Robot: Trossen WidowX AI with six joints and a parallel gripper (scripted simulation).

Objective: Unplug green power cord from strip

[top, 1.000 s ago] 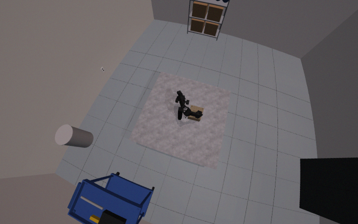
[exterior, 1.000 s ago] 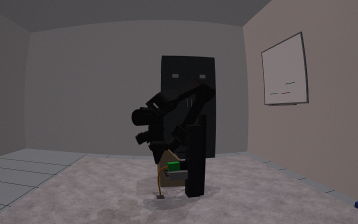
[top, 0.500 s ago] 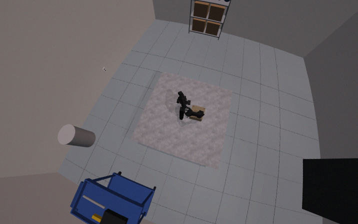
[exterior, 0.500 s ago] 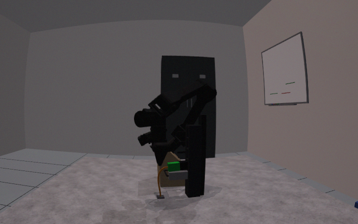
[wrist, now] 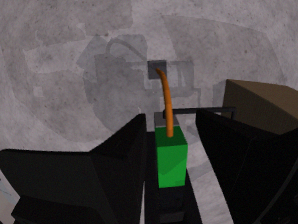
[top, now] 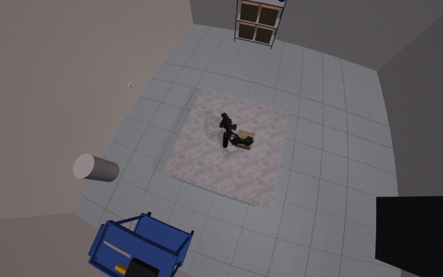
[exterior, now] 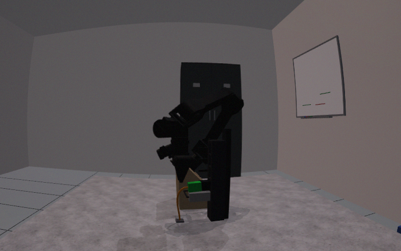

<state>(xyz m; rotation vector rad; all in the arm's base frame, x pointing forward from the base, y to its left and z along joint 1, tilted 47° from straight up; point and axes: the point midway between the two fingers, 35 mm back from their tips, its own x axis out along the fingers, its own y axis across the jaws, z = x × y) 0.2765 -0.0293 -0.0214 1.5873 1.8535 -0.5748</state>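
Observation:
The green plug (exterior: 194,186) (wrist: 171,165) sits above a grey ledge (exterior: 199,196), close against the dark front of the tall black power strip (exterior: 218,180). No gap shows between plug and strip, but how deep it sits cannot be told. Its orange cord (exterior: 177,204) (wrist: 168,97) curves down to a small grey block (exterior: 179,220) (wrist: 152,73) on the surface. My gripper (wrist: 170,117) (exterior: 181,180) is partly open. Its fingers stand on either side of the plug, with narrow gaps in the wrist view. In the top view the plug is hidden.
A tan wooden block (top: 246,134) (exterior: 192,204) (wrist: 255,102) stands beside the strip, under part of the arm. A thin black bracket reaches across near the plug in the wrist view. A blue cart (top: 156,233) stands farther off.

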